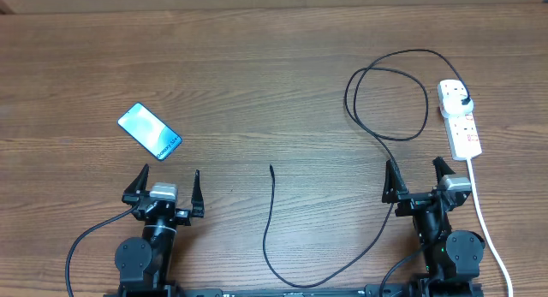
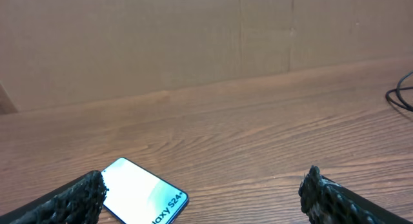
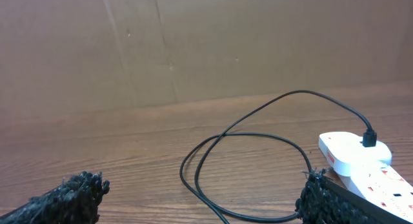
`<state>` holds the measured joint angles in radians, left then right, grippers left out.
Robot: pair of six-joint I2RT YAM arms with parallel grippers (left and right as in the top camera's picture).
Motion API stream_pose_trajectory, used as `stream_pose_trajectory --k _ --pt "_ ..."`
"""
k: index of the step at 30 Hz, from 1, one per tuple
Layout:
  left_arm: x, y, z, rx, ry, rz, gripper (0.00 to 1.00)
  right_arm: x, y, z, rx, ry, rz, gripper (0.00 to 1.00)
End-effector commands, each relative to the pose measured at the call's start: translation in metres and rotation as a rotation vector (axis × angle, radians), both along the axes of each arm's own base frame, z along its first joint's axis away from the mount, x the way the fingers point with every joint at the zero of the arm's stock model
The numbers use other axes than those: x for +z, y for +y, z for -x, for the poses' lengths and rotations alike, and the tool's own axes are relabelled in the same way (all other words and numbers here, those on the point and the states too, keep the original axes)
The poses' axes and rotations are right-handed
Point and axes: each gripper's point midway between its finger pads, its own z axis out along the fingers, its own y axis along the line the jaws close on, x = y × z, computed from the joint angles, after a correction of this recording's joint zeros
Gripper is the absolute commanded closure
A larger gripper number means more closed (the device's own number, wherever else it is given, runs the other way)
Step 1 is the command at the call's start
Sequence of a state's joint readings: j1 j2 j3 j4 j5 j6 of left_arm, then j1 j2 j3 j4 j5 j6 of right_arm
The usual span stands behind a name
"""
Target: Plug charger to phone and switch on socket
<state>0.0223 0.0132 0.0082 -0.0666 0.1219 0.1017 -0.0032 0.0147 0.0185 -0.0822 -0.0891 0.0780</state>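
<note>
The phone lies flat at the left with its blue-cyan screen lit; it also shows in the left wrist view, just ahead of my left finger. The charger cable loops at the right, its black plug in the socket, a white power strip with red markings. Its free connector end lies mid-table. The cable loop and the socket show in the right wrist view. My left gripper is open and empty near the phone. My right gripper is open and empty, just short of the loop.
The strip's white cord runs down the right side toward the front edge. A brown wall stands behind the wooden table. Both arm bases sit at the front edge.
</note>
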Motion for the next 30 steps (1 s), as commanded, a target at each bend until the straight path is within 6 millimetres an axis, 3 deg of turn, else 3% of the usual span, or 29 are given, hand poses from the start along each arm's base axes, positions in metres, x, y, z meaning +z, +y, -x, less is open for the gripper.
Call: stream_pose_trajectory --k 1,21,30 --pt "0.0 0.004 0.0 0.023 0.002 0.037 0.01 -0.002 -0.001 0.0 -0.006 -0.005 0.004 0.0" --pt "-0.001 0.013 0.0 0.077 0.018 0.106 0.01 -0.002 -0.001 0.0 -0.005 -0.005 0.004 0.0" --pt "0.007 0.016 0.014 0.104 0.111 0.116 0.0 -0.002 -0.001 0.0 -0.005 -0.005 0.004 0.0"
